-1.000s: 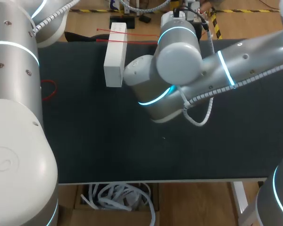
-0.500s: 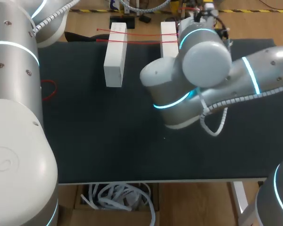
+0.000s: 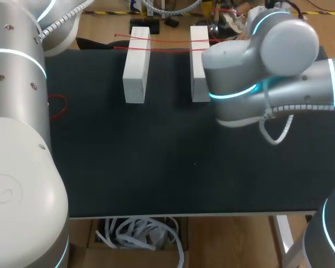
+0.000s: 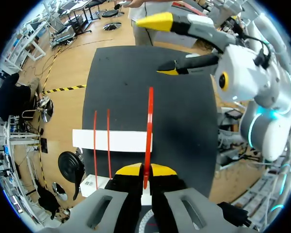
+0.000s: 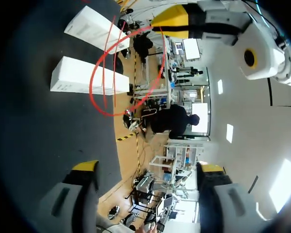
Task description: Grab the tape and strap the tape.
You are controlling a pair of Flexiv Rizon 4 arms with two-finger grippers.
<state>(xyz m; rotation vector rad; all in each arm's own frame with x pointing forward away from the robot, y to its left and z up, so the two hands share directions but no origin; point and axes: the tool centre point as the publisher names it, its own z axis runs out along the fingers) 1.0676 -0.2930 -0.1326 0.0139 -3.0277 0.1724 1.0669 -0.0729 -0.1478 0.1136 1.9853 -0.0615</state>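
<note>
Bright, even light from overhead. The matte black counter (image 3: 128, 167) gives almost no glare, so the thin red tape loop (image 4: 149, 126) stands out vividly; the glossy grey right arm (image 3: 268, 50) carries soft highlights.

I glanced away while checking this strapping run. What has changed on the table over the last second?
The right arm swung from the middle toward the right and far side, uncovering the right white block it had hidden. Nothing was visibly taken hold of or let go. The left white block, the red bands stretched across both blocks and the left arm stayed as they were.
</note>
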